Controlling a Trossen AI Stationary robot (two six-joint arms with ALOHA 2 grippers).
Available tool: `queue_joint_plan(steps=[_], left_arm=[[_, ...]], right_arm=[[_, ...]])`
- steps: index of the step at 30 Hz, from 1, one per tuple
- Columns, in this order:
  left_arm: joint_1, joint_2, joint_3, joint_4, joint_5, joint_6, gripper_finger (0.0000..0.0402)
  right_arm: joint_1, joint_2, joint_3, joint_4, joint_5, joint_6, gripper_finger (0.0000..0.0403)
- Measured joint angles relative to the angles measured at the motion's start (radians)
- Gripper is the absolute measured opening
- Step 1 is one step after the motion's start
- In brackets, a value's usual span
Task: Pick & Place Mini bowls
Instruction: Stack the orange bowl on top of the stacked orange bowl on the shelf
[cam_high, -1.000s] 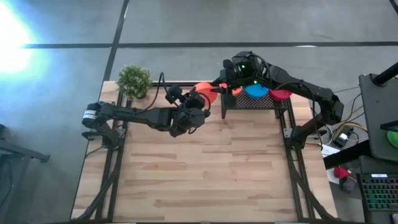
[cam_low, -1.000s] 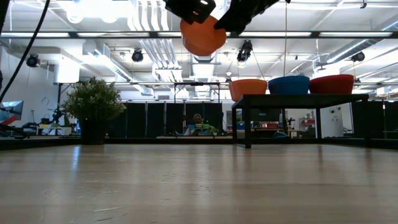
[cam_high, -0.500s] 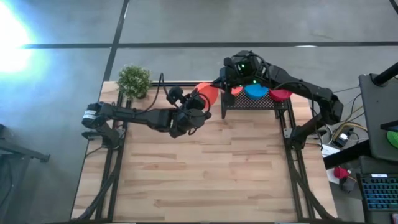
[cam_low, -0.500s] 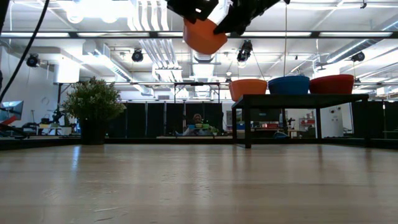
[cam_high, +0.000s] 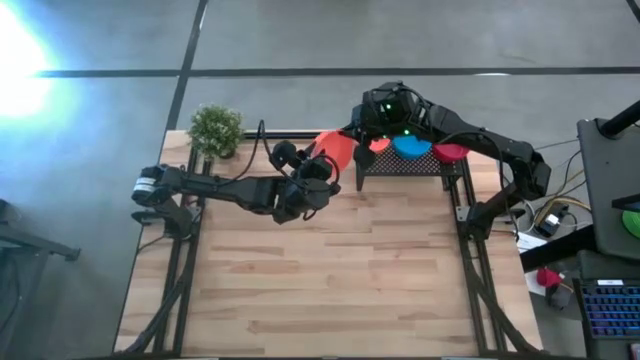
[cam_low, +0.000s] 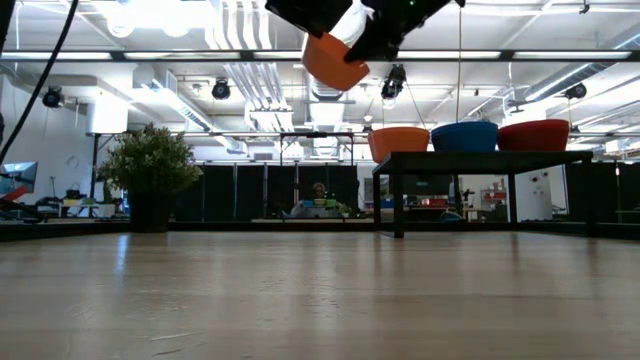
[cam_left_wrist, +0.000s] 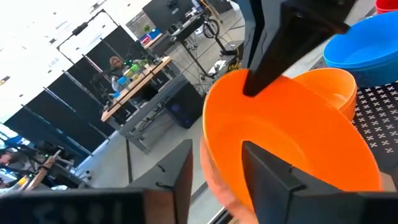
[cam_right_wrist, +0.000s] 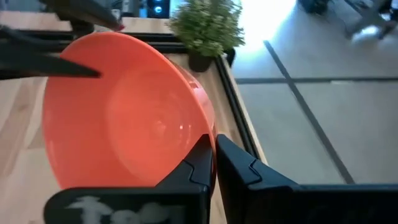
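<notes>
An orange mini bowl (cam_high: 335, 150) hangs in the air left of the black mesh rack (cam_high: 405, 163), and shows high up in the low view (cam_low: 335, 62). My right gripper (cam_right_wrist: 214, 158) is shut on its rim, reaching in from the rack side (cam_high: 357, 137). My left gripper (cam_left_wrist: 224, 177) is open. One of its fingers stands outside the bowl's opposite rim and the other over the hollow; whether either touches, I cannot tell. On the rack rest an orange bowl (cam_low: 400, 143), a blue bowl (cam_low: 465, 137) and a red bowl (cam_low: 535, 135). My right gripper pinches the held bowl's rim (cam_right_wrist: 208, 134) between its two fingers, one on the inside of the wall and one outside. It comes slanting from the table's far right. The bowl is lifted clear of table and rack, tilted, with its hollow toward my right wrist camera.
A small potted plant (cam_high: 215, 130) stands at the table's far left corner. The rack stands on legs at the far right (cam_low: 480, 158). Bare wooden tabletop (cam_high: 330, 270) stretches toward the near edge. A person sits at a desk in the room beyond (cam_low: 318, 200).
The held orange bowl has tipped over in the air between the two grippers. It has moved a little toward the rack.
</notes>
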Motion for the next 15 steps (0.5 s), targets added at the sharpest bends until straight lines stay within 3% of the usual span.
queue_joint_plan(steps=[6, 15], left_arm=[[-0.002, 0.000, 0.000, -0.002, -0.015, -0.001, 0.0154], [-0.017, 0.000, -0.001, -0.004, -0.018, -0.007, 0.0154]], right_arm=[[-0.062, -0.002, 0.013, -0.018, 0.007, 0.079, 0.0009], [-0.265, 0.019, 0.149, -0.290, 0.028, 0.170, 0.0009]])
